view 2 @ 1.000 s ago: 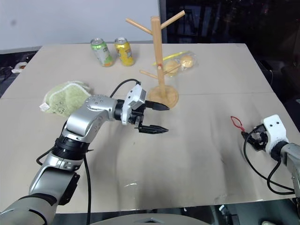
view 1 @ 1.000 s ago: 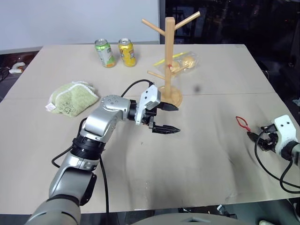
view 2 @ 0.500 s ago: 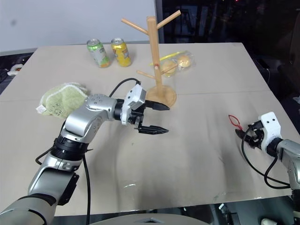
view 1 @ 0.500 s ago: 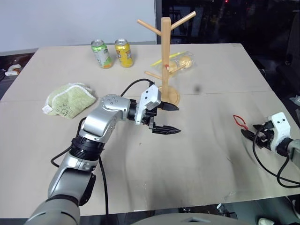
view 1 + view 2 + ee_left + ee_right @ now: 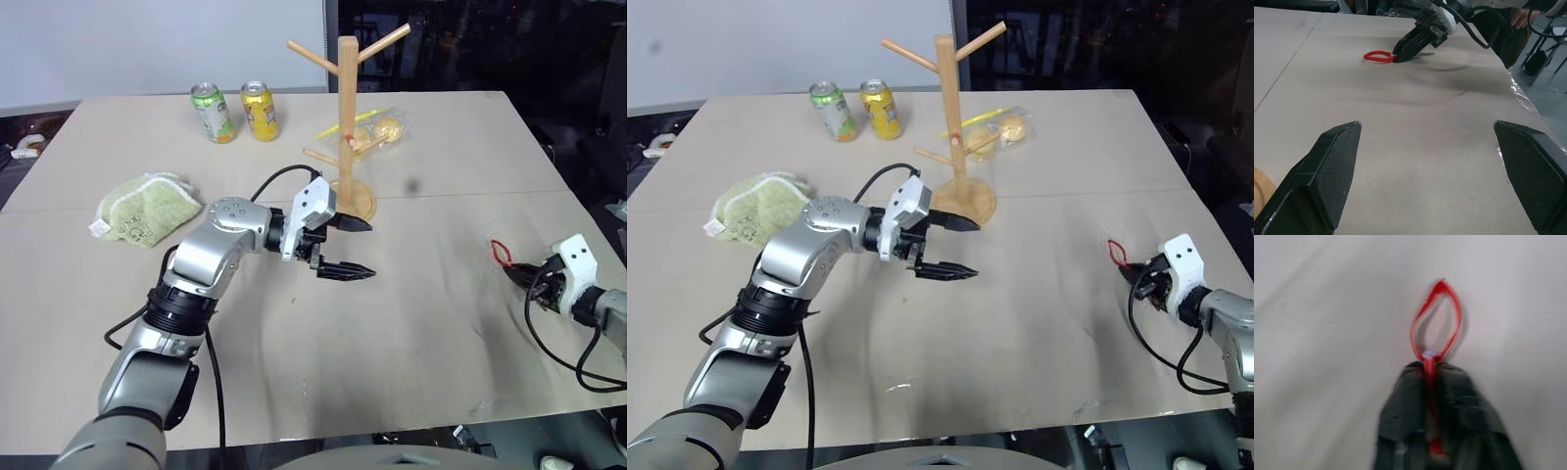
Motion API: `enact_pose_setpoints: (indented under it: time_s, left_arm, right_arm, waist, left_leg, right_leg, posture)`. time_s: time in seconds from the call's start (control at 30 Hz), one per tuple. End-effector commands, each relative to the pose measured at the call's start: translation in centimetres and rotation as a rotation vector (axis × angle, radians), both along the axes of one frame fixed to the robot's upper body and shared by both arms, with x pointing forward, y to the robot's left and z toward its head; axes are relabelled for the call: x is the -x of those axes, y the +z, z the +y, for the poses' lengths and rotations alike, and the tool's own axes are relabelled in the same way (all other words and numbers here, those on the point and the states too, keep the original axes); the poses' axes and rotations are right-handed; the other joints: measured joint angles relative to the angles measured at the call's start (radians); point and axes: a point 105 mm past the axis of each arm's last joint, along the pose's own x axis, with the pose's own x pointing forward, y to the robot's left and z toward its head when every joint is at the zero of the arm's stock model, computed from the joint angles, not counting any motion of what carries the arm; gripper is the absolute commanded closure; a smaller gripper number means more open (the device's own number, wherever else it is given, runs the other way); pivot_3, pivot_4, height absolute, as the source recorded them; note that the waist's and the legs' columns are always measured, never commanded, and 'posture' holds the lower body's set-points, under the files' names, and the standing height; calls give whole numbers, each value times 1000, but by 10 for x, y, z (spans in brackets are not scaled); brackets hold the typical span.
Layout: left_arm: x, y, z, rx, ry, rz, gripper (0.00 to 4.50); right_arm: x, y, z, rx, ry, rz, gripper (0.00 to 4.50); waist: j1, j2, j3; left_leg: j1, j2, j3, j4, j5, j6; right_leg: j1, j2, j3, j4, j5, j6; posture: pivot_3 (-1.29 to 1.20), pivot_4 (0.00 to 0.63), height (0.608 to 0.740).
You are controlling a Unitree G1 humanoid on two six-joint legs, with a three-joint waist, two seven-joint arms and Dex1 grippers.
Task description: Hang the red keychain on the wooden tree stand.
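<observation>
Right pincer (image 5: 1436, 382) just snapped shut on the thin red loop keychain (image 5: 1436, 323), flat on the tabletop (image 5: 411, 323). Left pincer (image 5: 351, 247) idle, wide open. I lift next, toward the tall light-wood tree stand (image 5: 349, 117).

Head eyes look down over the table (image 5: 411, 323); wrist cameras sit low, sharing the red keychain (image 5: 1378, 56).
</observation>
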Motion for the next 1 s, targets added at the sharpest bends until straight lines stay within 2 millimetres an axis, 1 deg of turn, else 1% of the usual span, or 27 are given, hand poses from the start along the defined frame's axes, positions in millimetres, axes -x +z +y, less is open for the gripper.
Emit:
enact_pose_setpoints:
  time_s: [0.03,0.1,0.2,0.23,0.3,0.4,0.43,0.5,0.6,0.67,0.8,0.83,0.9,1.0]
  left_arm:
    - [3,14,4,23,0,-55,0]
    - [4,20,6,42,12,-60,0]
    - [8,29,11,75,27,-47,0]
    - [10,32,14,82,37,-38,0]
    - [13,35,19,88,48,-27,0]
    - [18,44,36,123,120,64,0]
    - [19,46,43,137,154,96,0]
    - [14,46,55,154,230,122,0]
    - [5,49,70,191,341,128,0]
    - [3,53,77,219,385,132,0]
    - [4,57,82,241,425,126,0]
    - [5,60,83,253,435,125,0]
    - [6,75,88,321,465,119,0]
    - [5,93,93,393,493,103,0]
  right_arm:
    - [10,-13,5,20,23,39,4403]
    - [17,-8,12,60,67,2,4403]
    - [21,17,36,16,114,-110,4403]
    - [22,30,48,-1,138,-167,4403]
    - [24,42,61,-14,164,-225,4403]
    - [32,75,103,-29,280,-386,4403]
    - [36,83,118,4,347,-440,4403]
    - [36,90,137,61,430,-513,4403]
    - [30,102,157,103,508,-616,4403]
    - [22,111,171,136,564,-693,4403]
    - [0,137,191,107,563,-816,4403]
    - [-5,143,194,104,559,-842,4403]
    - [-15,155,196,105,543,-889,4403]
    - [-24,165,197,91,521,-930,4403]
  waist:
    - [2,0,0]
    - [3,0,0]
    - [5,0,0]
    - [4,0,0]
    - [-1,4,2]
    - [0,5,3]
    - [-1,5,3]
    - [-2,5,3]
    - [7,4,4]
    - [7,3,5]
    - [2,1,5]
    - [1,1,5]
    - [1,1,5]
    - [5,0,6]
  left_leg:
    - [0,0,0,0,0,0]
    - [0,0,0,0,0,0]
    - [-1,0,-2,-1,0,0]
    - [-2,1,-3,-1,0,0]
    - [-3,1,-2,-1,2,-3]
    - [-2,0,-3,-1,2,-3]
    - [-2,0,-3,-1,1,-2]
    - [-1,0,-4,-1,0,-1]
    - [-1,0,-5,-1,0,-1]
    - [-1,-1,-5,0,0,-1]
    - [-2,-1,-4,1,2,-4]
    - [-2,-1,-4,1,2,-4]
    - [-2,-1,-5,0,3,-5]
    - [-4,-1,-5,-1,3,-5]
  right_leg:
    - [0,0,0,0,0,0]
    - [0,0,0,0,0,0]
    - [0,0,0,0,0,0]
    - [0,1,1,-1,0,0]
    - [-1,1,2,-1,0,0]
    - [-1,1,4,-1,0,0]
    - [-1,1,4,0,0,0]
    - [-1,2,4,0,0,0]
    - [-1,2,2,0,0,0]
    - [-1,1,2,0,0,1]
    - [-1,1,3,0,0,1]
    - [-1,1,3,0,0,0]
    - [-1,1,3,0,2,-3]
    - [-2,1,3,-1,2,-4]
  posture:
    - [0,150,740]
    - [0,150,740]
    - [0,150,740]
    - [0,150,740]
    - [0,150,740]
    - [0,150,740]
    - [0,150,740]
    - [0,150,740]
    - [0,150,740]
    - [0,150,740]
    - [0,150,740]
    - [0,150,740]
    - [0,150,740]
    - [0,150,740]
